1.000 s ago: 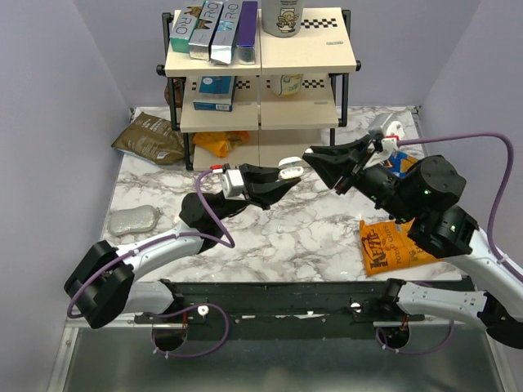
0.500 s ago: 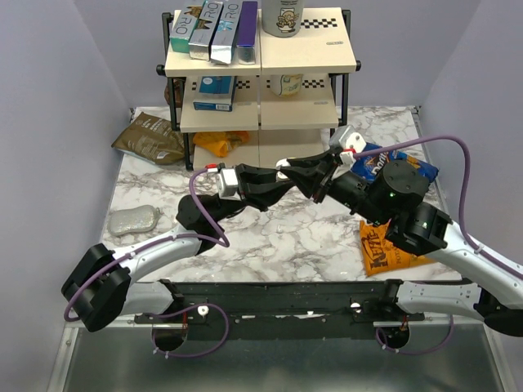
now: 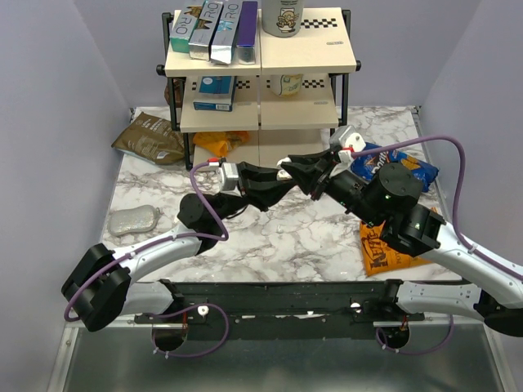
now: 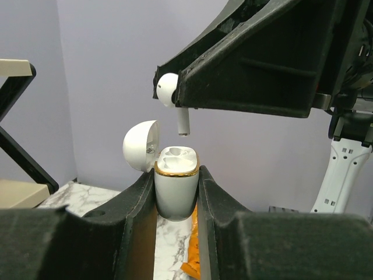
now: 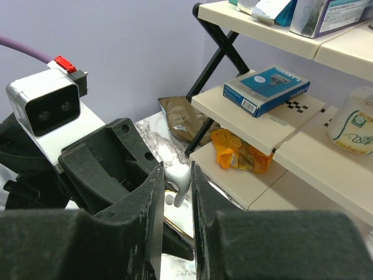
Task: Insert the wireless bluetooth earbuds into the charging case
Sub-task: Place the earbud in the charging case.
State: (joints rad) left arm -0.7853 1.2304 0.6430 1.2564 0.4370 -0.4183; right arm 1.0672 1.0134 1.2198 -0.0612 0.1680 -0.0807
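Left gripper [image 4: 176, 185] clamped tight on the open case [image 4: 176, 195], lid at 10 o'clock; right gripper [image 5: 176, 172] pinching one white earbud [image 4: 172, 93], stem down, just above at 12 o'clock. Stem should align over a well before a slow, vertical descent

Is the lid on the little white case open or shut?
Open. The lid is flipped back beside the charging case, showing the slots inside.

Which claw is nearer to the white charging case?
Left. The left claw is shut on the charging case, holding it upright with its lid open. The right claw hangs just above it, holding an earbud, not touching.
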